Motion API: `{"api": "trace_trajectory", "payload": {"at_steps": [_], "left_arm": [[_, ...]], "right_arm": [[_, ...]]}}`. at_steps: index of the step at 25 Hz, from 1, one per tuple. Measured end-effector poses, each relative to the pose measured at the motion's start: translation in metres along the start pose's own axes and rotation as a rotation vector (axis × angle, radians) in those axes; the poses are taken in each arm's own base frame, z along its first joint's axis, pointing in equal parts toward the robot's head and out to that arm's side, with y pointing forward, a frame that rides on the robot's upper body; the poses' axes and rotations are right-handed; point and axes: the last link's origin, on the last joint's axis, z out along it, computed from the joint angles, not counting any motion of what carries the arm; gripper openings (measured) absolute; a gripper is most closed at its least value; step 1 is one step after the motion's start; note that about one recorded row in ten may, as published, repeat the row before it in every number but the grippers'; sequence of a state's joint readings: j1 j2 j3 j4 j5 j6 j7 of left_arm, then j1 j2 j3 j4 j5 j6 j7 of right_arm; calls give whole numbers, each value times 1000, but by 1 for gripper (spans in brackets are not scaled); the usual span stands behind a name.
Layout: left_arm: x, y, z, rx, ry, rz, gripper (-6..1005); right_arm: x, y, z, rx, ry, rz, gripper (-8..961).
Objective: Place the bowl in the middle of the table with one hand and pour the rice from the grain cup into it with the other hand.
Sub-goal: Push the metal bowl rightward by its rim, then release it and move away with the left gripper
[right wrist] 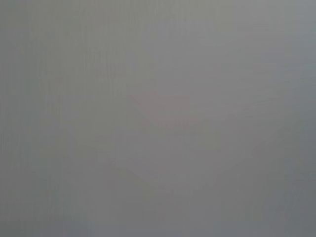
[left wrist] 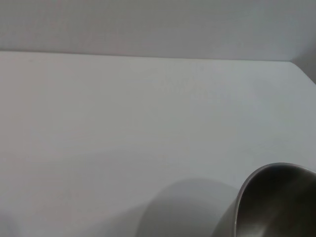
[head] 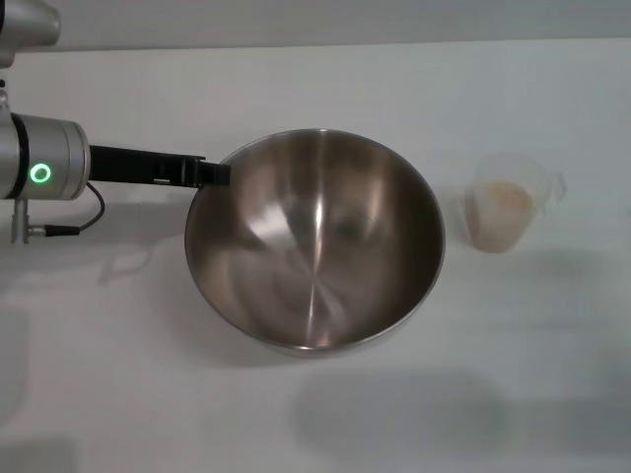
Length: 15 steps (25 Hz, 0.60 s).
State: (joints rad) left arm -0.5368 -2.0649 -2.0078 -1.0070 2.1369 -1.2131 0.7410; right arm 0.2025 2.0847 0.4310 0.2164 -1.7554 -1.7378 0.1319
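Left fingers: my black left fingers point(head: 209, 173) reach in from the left and meet the left rim of the bowl; I am pinched on that rim.
Bowl: the large round stainless-steel bowl point(head: 315, 241) sits tilted near the middle of the plain white desk point(head: 118, 374), its shiny inside bare; my left wrist view catches only a slice of its rim point(left wrist: 276, 197).
Grain cup: the small clear plastic cup point(head: 505, 212) stands upright to the right of the bowl, apart from it.
Rice: pale beige grains point(head: 501, 202) fill the cup.
Right fingers: out of sight; my right wrist view shows only flat grey.
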Motion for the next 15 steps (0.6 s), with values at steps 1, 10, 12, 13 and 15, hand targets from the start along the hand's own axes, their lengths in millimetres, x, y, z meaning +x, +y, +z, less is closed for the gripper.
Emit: {"api": "trace_trajectory", "payload": {"at_steps": [1, 10, 12, 13, 15], "left_arm": [[-1, 0, 0, 0, -2, -2, 64], [-3, -1, 2, -3, -6, -3, 79], [-4, -1, 2, -3, -7, -3, 82], [-4, -1, 2, -4, -7, -3, 83], [-4, -1, 2, -5, -8, -3, 87]], "right_arm": [[0, 0, 0, 0, 0, 0, 815], [0, 0, 0, 1, 0, 0, 816], [0, 0, 0, 1, 0, 0, 816], [0, 0, 0, 1, 0, 0, 816], [0, 0, 0, 1, 0, 0, 815]]}}
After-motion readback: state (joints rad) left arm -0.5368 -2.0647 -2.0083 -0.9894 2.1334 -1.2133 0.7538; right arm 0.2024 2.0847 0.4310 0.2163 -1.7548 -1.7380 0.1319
